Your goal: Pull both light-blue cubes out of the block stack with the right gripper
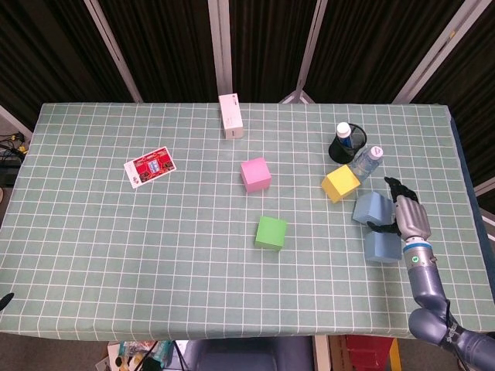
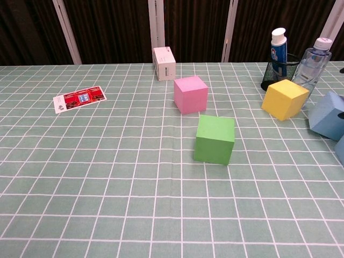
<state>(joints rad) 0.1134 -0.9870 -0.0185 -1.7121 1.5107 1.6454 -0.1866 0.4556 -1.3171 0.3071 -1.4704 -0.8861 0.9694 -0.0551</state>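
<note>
Right of the yellow cube (image 1: 340, 184), the right hand (image 1: 407, 217) has let go of 1 light-blue cube (image 1: 371, 209), tilted, fingers spread open around its right side. The 2nd light-blue cube (image 1: 381, 246) sits on the table (image 1: 116, 255) just in front of the 1st, beside the wrist; I cannot tell if the 2 touch. No block lies on another.

Labels: red card (image 1: 150, 167), far left of the yellow cube, carries print too small to read. White box (image 1: 231, 116), behind and left of the yellow cube, shows faint marks, unreadable. Blue-and-white tube (image 1: 344, 136) stands in a black mesh cup (image 1: 343, 147) just behind the yellow cube; its label is illegible. Clear bottle (image 1: 366, 160) stands just behind-right of the yellow cube, close to the 1st light-blue cube.

Pink cube (image 1: 256, 175) sits left of the yellow cube, green cube (image 1: 271, 233) front-left, both well apart from it.

Chest view cuts the right hand off at the frame edge, showing only a dark bit at the 1st cube, and shows just a sliver of the 2nd cube. Head view shows both fully. Left hand shows just a dark fingertip at the head view's left edge.
</note>
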